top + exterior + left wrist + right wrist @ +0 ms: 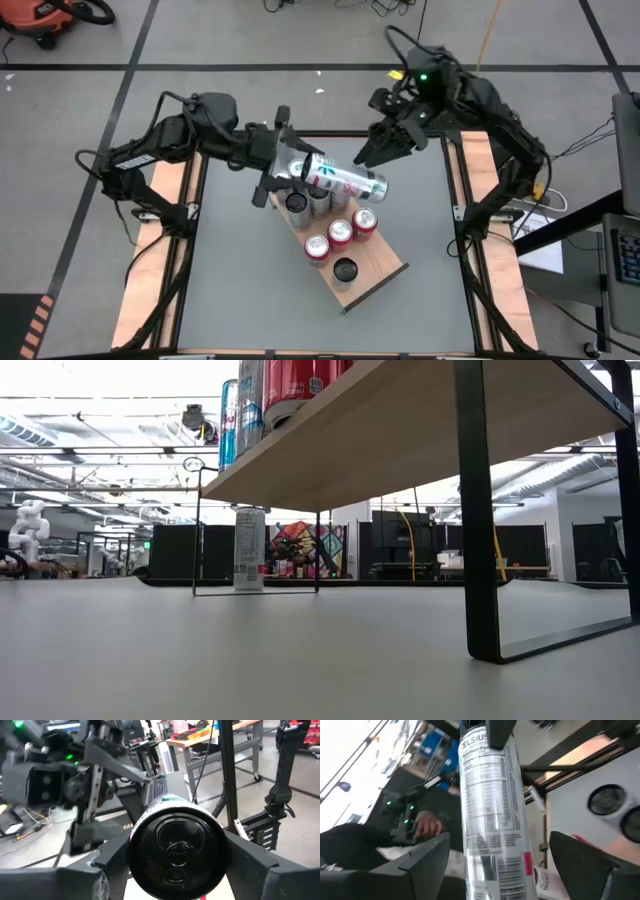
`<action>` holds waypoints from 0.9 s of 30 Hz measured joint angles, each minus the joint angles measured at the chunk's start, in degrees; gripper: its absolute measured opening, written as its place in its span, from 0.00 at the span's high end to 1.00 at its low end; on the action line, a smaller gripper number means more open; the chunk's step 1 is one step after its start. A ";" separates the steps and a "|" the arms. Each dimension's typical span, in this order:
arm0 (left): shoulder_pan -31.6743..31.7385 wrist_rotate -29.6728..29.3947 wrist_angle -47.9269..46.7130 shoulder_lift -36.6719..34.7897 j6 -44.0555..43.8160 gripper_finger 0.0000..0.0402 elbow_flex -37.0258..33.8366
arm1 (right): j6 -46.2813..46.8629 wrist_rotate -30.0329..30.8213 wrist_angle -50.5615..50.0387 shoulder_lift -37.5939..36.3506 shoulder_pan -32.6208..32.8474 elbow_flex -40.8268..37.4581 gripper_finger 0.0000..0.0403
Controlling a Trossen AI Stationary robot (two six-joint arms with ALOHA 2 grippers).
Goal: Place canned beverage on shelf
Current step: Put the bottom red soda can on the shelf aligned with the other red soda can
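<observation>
A tall white can with green and red print lies level in the air above the cans on the shelf, a light wooden board on thin black legs. My left gripper is shut on the can's left end. In the left wrist view the can's dark top with its pull tab faces the camera. My right gripper is open just beyond the can's right part. In the right wrist view its two fingers stand on either side of the can with a gap on each side. My left gripper pinches the can's round wall just behind its top rim, one finger on each side. The fingers come level from the table's left and lie along the can. The can sticks out level toward the table's right, lifted clear of the cans below.
On the shelf stand three red cans, several dark-topped cans and a couple of light-topped cans; the board's near right end is bare. In the low view a white can stands on the table beyond the shelf's legs.
</observation>
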 joint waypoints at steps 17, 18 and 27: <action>-2.03 -2.33 1.95 0.63 1.36 0.37 0.00 | 1.79 -7.63 7.81 4.44 7.69 -0.02 0.22; -2.03 -2.32 1.99 0.63 1.37 0.36 0.00 | 1.55 -7.59 7.80 4.44 8.01 -0.02 0.22; -2.83 -2.72 3.54 0.63 3.38 0.36 -0.01 | 2.12 -7.77 7.80 4.46 10.28 -0.04 0.33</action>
